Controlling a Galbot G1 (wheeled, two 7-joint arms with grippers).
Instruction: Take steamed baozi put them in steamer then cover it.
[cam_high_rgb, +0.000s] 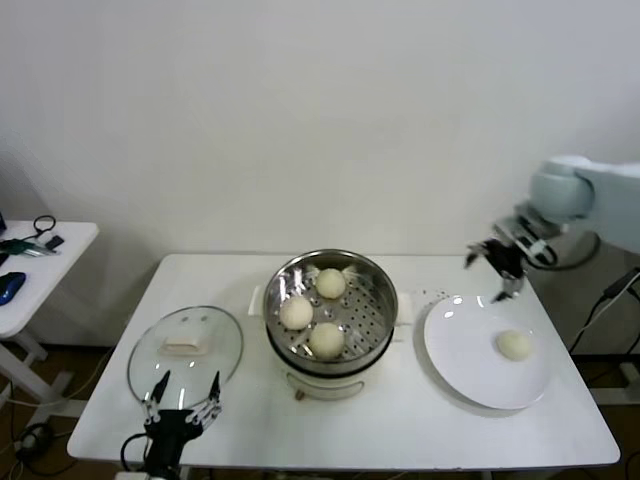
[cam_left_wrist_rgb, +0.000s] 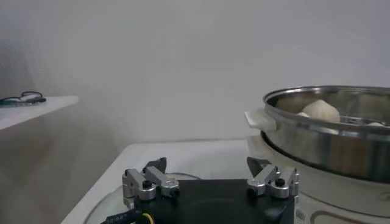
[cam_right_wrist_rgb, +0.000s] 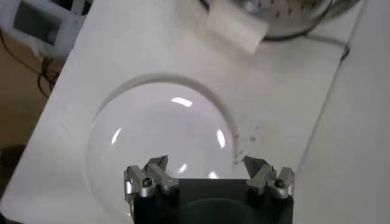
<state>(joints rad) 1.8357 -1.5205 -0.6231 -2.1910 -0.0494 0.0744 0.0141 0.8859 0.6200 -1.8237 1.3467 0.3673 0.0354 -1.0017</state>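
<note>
We are judging the last round cream-white dough baozi, lying on the flat white plate to the right of the round shiny stainless-steel steamer basket, as soft, light and easily dented, so we would be taking it gently across its widest part. Three buns are already sitting in the steamer. Our right gripper is hovering above the plate's far edge, fingers spread wide and holding nothing. Our left gripper is waiting, spread and empty, at the near rim of the clear glass cover, which looks heavier, slippery and breakable, best taken by its cream handle.
</note>
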